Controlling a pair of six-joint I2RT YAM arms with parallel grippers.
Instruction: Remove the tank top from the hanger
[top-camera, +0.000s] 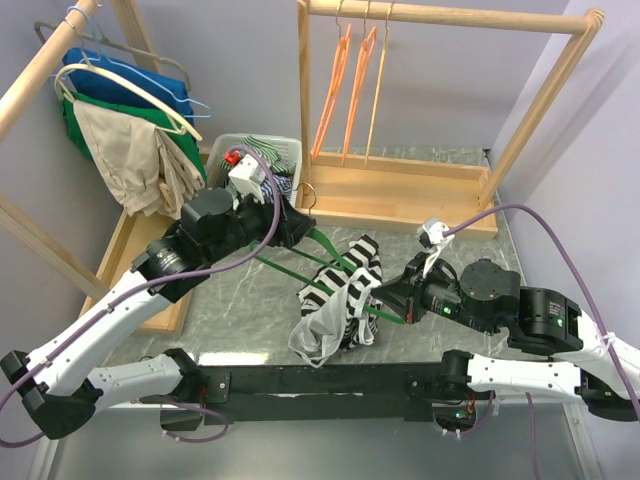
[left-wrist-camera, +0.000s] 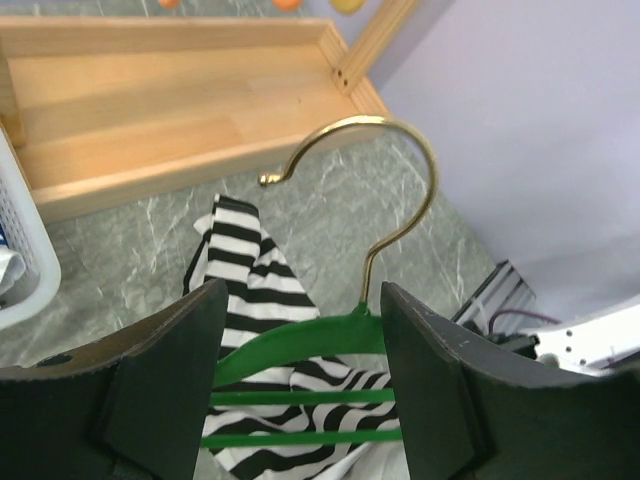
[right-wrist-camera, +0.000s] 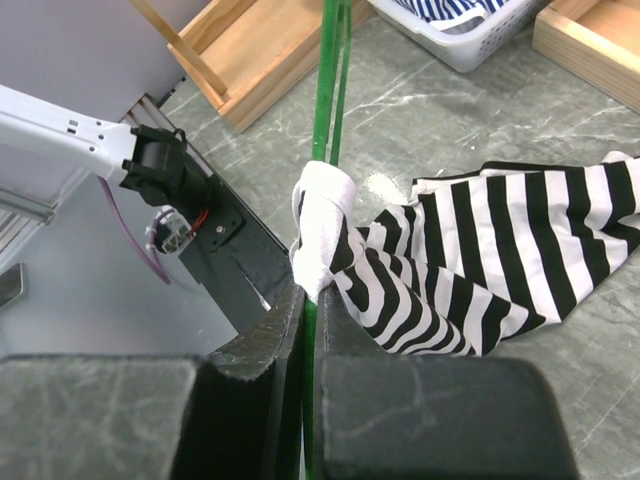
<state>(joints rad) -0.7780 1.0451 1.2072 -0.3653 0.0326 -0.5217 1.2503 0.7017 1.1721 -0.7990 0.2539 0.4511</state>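
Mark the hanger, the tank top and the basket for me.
hanger (left-wrist-camera: 300, 343), left wrist view, on the green shoulder bar.
tank top (right-wrist-camera: 480, 250), right wrist view, middle of the striped cloth.
basket (right-wrist-camera: 470, 50), right wrist view, on the white outer wall.

Illumination is bright, even and diffuse, coming from overhead, so shadows on the table (top-camera: 250, 300) around the tank top (top-camera: 335, 310) are soft and faint. A pale reflection band lies along the table's near edge in the top view. In the wrist views, the left gripper's fingers (left-wrist-camera: 160, 390) and the right gripper's fingers (right-wrist-camera: 250, 400) render dark and slightly soft, while the background stays sharp.
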